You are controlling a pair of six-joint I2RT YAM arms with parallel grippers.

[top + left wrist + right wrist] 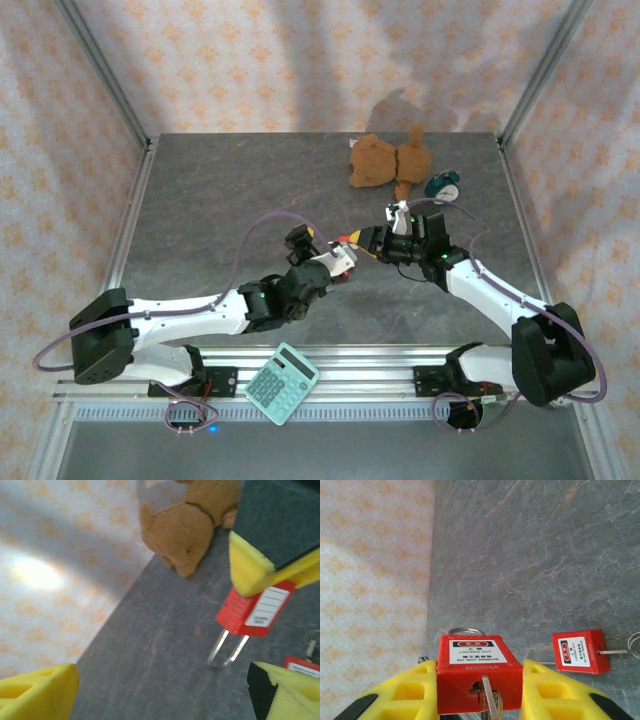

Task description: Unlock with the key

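Note:
A red padlock [479, 662] with a white "LOCKED OUT" label sits between the yellow fingers of my right gripper [480, 690], which is shut on it. A metal key [490, 700] is stuck in the keyhole on the side facing the camera. In the left wrist view the padlock [252, 611] hangs shackle down, its steel loop clear of the grey table. My left gripper [160, 690] stands open just in front of it with nothing between its fingers. From above, both grippers meet mid-table around the padlock [352, 240].
A smaller red tagged piece [580, 651] with a metal pin and ring lies on the table beside the padlock. A brown teddy bear [385, 160] and a small teal object [443, 187] lie at the back. A teal calculator [282, 383] rests on the front rail.

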